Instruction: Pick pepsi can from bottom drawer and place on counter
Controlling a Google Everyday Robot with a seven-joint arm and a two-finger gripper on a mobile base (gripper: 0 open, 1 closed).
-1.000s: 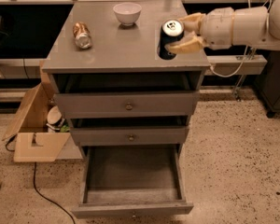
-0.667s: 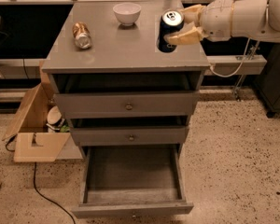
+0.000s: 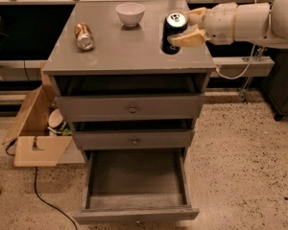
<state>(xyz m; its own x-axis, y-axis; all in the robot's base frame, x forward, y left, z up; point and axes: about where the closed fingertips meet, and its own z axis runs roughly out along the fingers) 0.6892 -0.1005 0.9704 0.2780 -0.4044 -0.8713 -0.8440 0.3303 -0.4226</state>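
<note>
The pepsi can [image 3: 174, 28], dark blue with a silver top, is upright at the right side of the counter [image 3: 129, 51]. I cannot tell if its base touches the surface or is above it. My gripper [image 3: 183, 28] reaches in from the right and is shut on the pepsi can, with one tan finger [image 3: 188, 39] in front of the can and one behind it. The bottom drawer [image 3: 137, 186] is pulled fully out and its dark inside is bare.
A brownish-gold can [image 3: 84, 36] lies on its side at the counter's left. A white bowl [image 3: 130, 13] stands at the back middle. The two upper drawers are slightly open. An open cardboard box [image 3: 33, 133] and a cable lie on the floor at the left.
My gripper has moved the pepsi can a little farther back at the counter's right side. Nothing else has moved.
</note>
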